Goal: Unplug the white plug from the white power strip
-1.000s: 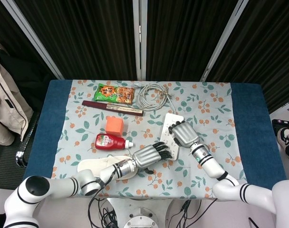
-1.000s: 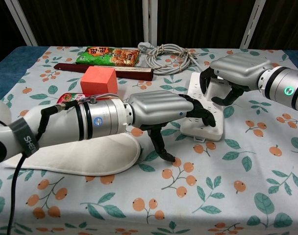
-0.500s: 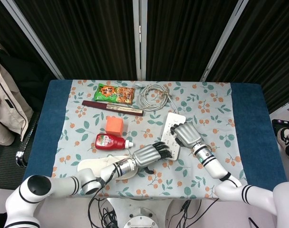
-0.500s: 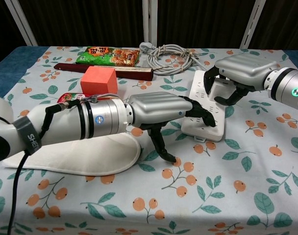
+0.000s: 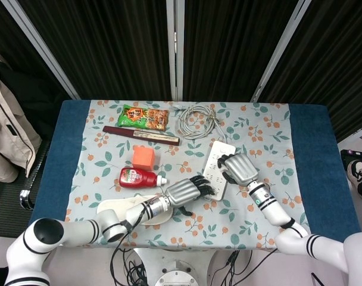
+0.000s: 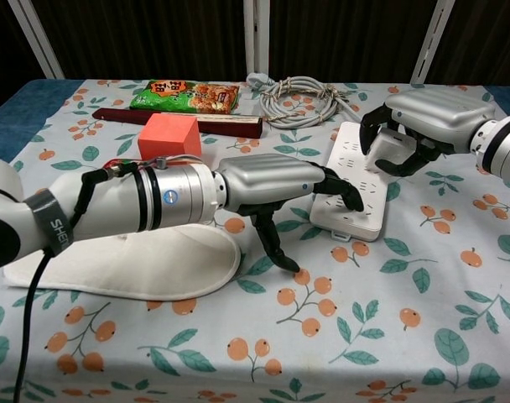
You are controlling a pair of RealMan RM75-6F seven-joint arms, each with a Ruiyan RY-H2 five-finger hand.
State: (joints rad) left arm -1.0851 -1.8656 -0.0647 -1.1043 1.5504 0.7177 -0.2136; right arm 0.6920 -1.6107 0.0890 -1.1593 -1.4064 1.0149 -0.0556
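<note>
The white power strip (image 6: 349, 186) lies near the middle of the counter (image 5: 312, 155), and I take it as my landmark. The left hand (image 6: 276, 186) rests on its near left edge, fingertips (image 6: 349, 196) curled down onto the strip's top and the thumb reaching down to the flowered cloth beside it; it holds nothing. At the strip's far right corner the right hand (image 6: 423, 117) is cupped over the white plug (image 6: 392, 149), fingers wrapped round it from above. The plug looks raised just off the strip's face, though from here I cannot tell whether its pins are fully clear.

Beyond the strip's far end sits a coiled white cable (image 5: 197, 122). To the strip's left stand an orange cube (image 5: 143, 157) and a red ketchup bottle (image 5: 140, 177) lying on its side, with a white slipper (image 6: 129, 273) under the left forearm. Further back on that side are a dark flat stick (image 5: 141, 135) and a green snack packet (image 5: 143, 117).
</note>
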